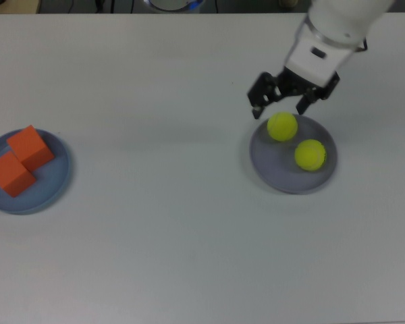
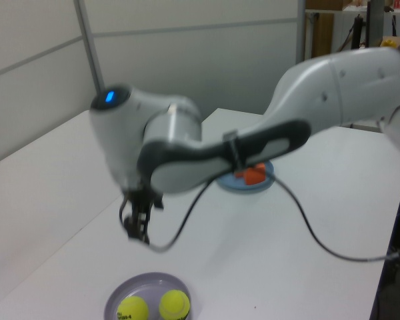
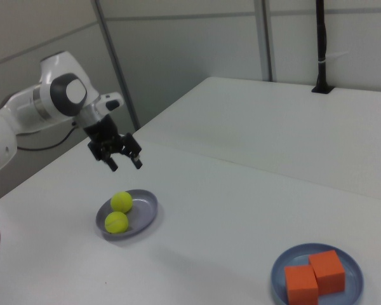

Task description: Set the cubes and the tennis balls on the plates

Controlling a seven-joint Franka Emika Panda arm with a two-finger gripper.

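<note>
Bright, even light (soft shadows); moving arm [image 2: 207,150] blurred.

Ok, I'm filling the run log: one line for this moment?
hand: open, empty, above purple plate | tennis balls: both on it | cubes: both on blue plate

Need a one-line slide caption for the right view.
Open claw hangs above the purple plate holding two tennis balls; two orange cubes fill the blue plate.
</note>
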